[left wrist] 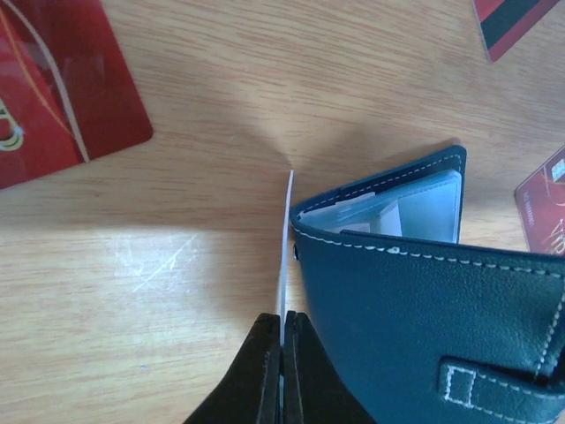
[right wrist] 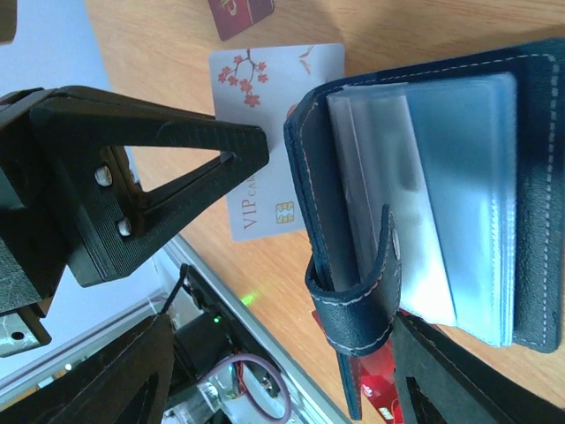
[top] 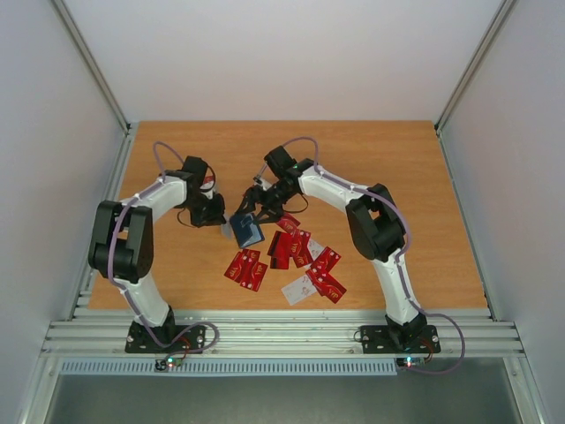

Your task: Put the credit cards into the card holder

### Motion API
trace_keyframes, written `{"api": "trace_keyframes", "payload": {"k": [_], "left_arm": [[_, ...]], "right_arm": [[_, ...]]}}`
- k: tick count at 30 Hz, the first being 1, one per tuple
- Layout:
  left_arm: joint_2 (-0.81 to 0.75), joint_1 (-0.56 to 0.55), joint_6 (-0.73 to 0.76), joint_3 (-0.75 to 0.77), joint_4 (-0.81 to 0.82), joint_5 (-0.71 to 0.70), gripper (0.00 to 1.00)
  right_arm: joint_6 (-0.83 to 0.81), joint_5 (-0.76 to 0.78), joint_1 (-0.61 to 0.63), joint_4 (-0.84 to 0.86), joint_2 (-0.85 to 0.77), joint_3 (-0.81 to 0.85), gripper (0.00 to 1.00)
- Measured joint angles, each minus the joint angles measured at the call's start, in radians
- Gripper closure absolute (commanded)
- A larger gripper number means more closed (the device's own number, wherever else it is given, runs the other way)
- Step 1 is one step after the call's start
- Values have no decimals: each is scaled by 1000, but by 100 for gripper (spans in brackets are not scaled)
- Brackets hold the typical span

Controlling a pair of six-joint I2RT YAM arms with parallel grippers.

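The card holder [top: 250, 233] is a navy wallet, lying open with clear sleeves showing [right wrist: 441, 185]. My left gripper [top: 218, 216] is shut on a white card [top: 229, 230], which stands edge-on [left wrist: 285, 247] just left of the wallet's open mouth [left wrist: 415, 300]. In the right wrist view this card [right wrist: 274, 124] reads VIP, with the left gripper's black fingers [right wrist: 150, 168] over it. My right gripper [top: 262, 215] hangs over the wallet with its jaws wide apart [right wrist: 282, 389]. The wallet's strap [right wrist: 357, 291] lies between them, close to the right finger. Several red credit cards [top: 291, 249] lie near the wallet.
More red cards [top: 246, 268] and a pale card [top: 298, 290] are scattered toward the table's near edge. A red card [left wrist: 62, 84] lies left of the held card, another [left wrist: 543, 212] to the right. Metal rails [top: 265, 331] run along the near edge.
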Motion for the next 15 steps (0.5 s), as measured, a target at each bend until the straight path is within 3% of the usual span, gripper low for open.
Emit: {"api": "trace_keyframes", "payload": {"k": [15], "left_arm": [[23, -2, -78, -61, 145, 168, 100]], "right_arm": [[114, -47, 55, 153, 2, -23, 32]]}}
